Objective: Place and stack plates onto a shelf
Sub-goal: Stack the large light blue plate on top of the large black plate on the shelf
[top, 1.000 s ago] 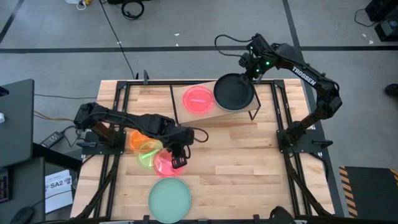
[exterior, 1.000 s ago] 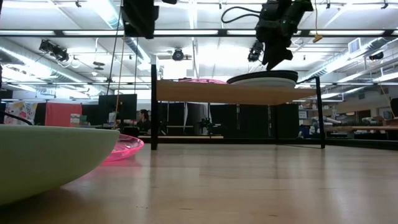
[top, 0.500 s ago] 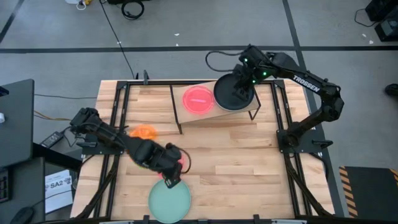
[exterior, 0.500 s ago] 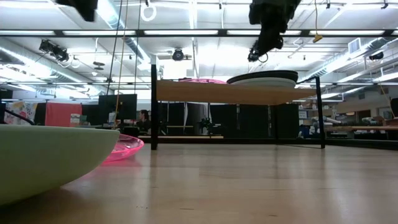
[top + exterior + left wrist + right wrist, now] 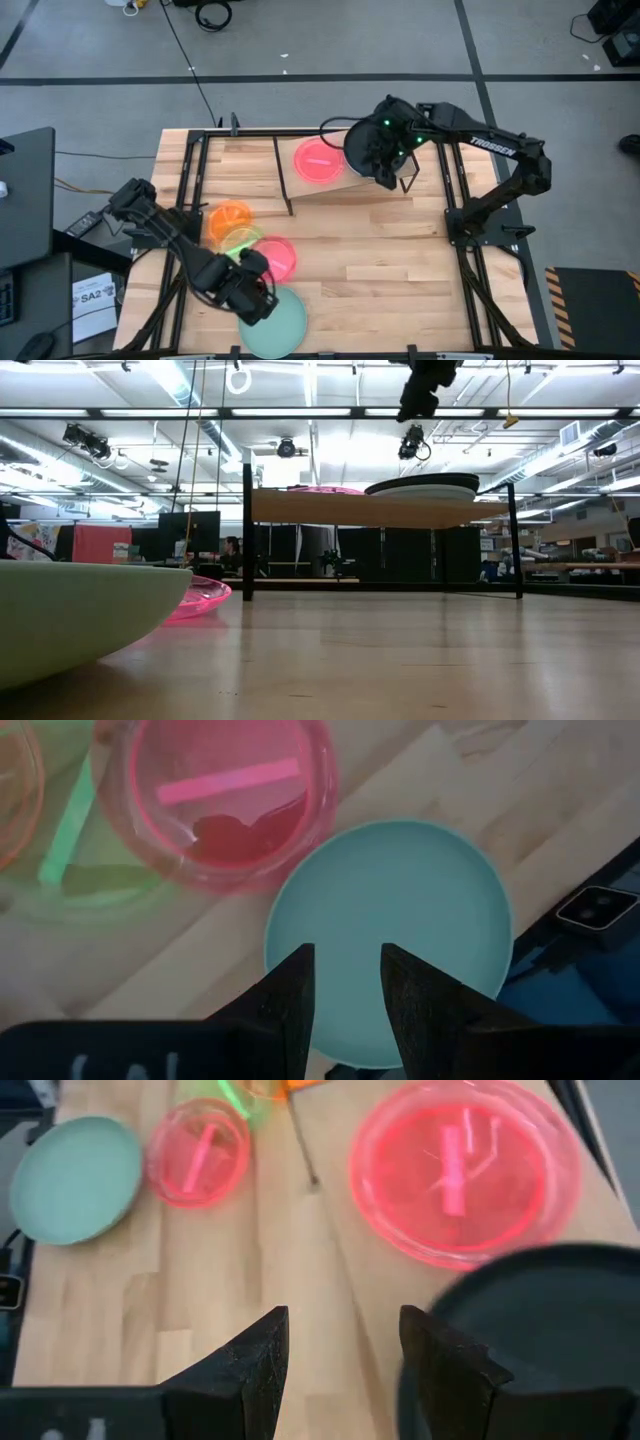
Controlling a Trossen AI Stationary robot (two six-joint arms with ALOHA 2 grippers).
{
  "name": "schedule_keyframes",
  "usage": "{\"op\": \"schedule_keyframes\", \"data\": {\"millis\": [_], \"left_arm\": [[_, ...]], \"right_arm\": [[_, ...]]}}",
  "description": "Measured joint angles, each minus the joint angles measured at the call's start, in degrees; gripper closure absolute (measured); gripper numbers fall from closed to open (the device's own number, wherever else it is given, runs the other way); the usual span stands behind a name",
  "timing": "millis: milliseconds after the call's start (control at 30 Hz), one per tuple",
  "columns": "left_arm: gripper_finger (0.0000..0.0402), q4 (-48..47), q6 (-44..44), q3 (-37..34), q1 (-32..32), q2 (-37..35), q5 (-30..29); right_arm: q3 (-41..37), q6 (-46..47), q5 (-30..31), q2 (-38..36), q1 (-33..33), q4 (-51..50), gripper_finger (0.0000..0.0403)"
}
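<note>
The right pincer (image 5: 345, 1355), fingers parted and empty, hangs beside a black plate (image 5: 530, 1330) and red plate (image 5: 465, 1170).

Even, bright overhead light; ceiling strip lights (image 5: 330, 412) glare in low view; soft shadows on tabletop (image 5: 380, 250); mint-green plate (image 5: 70, 615) near lens defocused; right wrist view motion-blurred, black plate (image 5: 540, 1330) smeared.

Overhead camera looks straight down; low camera looks level across the tabletop; both share the shelf (image 5: 345, 175).
</note>
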Motion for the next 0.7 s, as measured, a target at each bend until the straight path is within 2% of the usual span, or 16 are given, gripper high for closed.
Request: {"op": "schedule_keyframes", "data": {"millis": [267, 467, 700], "left_arm": [[0.0278, 1.8, -10.2, -6.6, -4.8, 1.3, 2.0], [0.0278, 7.1, -14.9, -12.8, -7.8, 1.2, 2.4], [0.0278, 20.0, -19.7, -21.3, -10.1, 1.2, 4.3]], "right_arm": [[0.0, 0.4, 0.0, 0.0, 5.4, 1.4, 0.0206], [0.0, 0.4, 0.0, 0.0, 8.4, 2.4, 0.0206], [0.0, 0.4, 0.0, 0.0, 10.4, 3.7, 0.0206]]}}
